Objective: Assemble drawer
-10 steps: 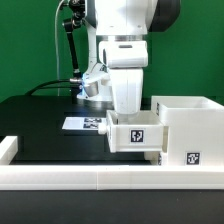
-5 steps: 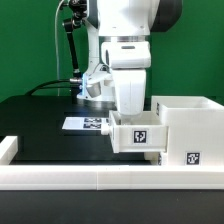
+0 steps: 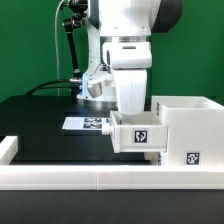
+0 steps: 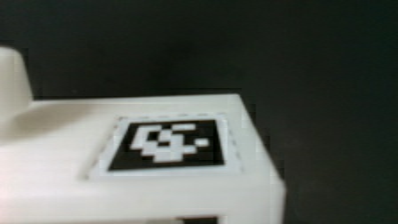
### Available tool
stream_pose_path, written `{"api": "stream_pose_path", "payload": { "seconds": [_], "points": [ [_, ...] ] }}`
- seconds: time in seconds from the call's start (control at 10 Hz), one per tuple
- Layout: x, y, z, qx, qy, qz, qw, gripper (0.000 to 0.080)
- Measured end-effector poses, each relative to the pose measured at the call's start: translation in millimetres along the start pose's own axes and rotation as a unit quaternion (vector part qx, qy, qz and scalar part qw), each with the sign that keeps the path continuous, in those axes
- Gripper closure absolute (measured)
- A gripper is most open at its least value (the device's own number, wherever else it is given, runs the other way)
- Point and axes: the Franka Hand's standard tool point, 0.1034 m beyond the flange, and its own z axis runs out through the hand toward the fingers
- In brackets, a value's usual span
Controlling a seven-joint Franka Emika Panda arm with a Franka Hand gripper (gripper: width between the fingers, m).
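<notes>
A small white tray box (image 3: 138,135) with a square tag on its front sits against the side of the large white shell (image 3: 190,125), on the exterior view's left of it. Dark space shows under the tray. My gripper (image 3: 133,114) reaches down onto the tray from above, shut on its wall. The fingertips are hidden by the tray. In the wrist view the tray's tagged white face (image 4: 71,115) fills the picture close up, with black table beyond. A second, closed tray shows below the first.
The marker board (image 3: 85,124) lies flat on the black table behind the tray. A low white rail (image 3: 80,175) runs along the table's front edge. Cables and a stand (image 3: 70,50) rise at the back.
My gripper and the tray box have shifted slightly toward the exterior view's right, toward the shell.
</notes>
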Motion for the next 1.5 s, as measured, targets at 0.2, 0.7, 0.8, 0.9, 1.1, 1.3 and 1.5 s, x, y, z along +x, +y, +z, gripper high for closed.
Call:
{"api": "stream_pose_path", "payload": {
  "seconds": [0.2, 0.7, 0.8, 0.9, 1.1, 1.3, 1.5],
  "points": [
    [-0.2, 1.5, -0.2, 0.000, 0.000, 0.000, 1.000, 0.0755],
    [-0.1, 1.7, 1.0, 0.000, -0.002, 0.001, 1.000, 0.0755],
    [0.0, 1.7, 1.0, 0.000, -0.005, -0.003, 1.000, 0.0755],
    [-0.6, 1.7, 1.1, 0.000, -0.006, -0.006, 1.000, 0.0755],
    [-1.1, 1.5, 1.2, 0.000, -0.005, -0.010, 1.000, 0.0755],
    [-1.1, 1.5, 1.3, 0.000, -0.005, -0.010, 1.000, 0.0755],
    [-0.3, 2.7, 1.9, 0.000, -0.008, -0.017, 1.000, 0.0755]
  ]
}}
